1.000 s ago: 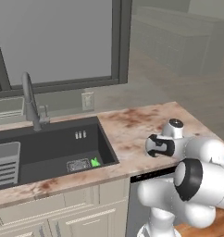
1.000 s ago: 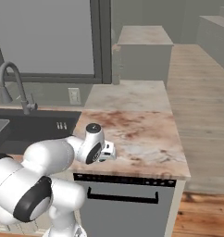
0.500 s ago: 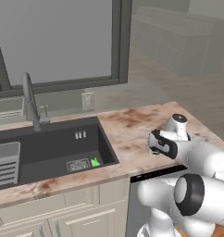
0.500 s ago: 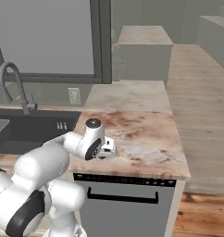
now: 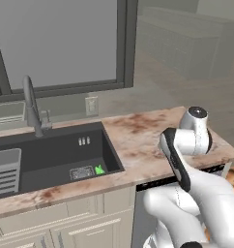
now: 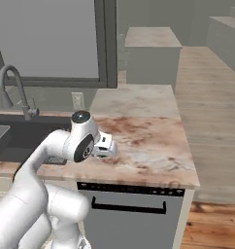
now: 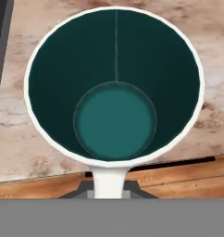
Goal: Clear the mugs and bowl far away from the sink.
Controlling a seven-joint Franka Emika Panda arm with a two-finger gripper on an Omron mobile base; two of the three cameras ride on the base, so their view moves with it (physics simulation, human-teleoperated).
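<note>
seemingly gripper point(image 7: 109, 187) on teal mug point(image 7: 115, 88)

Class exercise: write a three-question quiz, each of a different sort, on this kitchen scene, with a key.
1. True or false: the teal mug lies inside the sink.
2. What is the gripper doing? A) standing open B) shut on the mug's handle C) pressing the faucet
3. Fill in: below the mug lies the marbled ____.

Key: 1 false; 2 B; 3 counter.

no readable text or labels anywhere.
</note>
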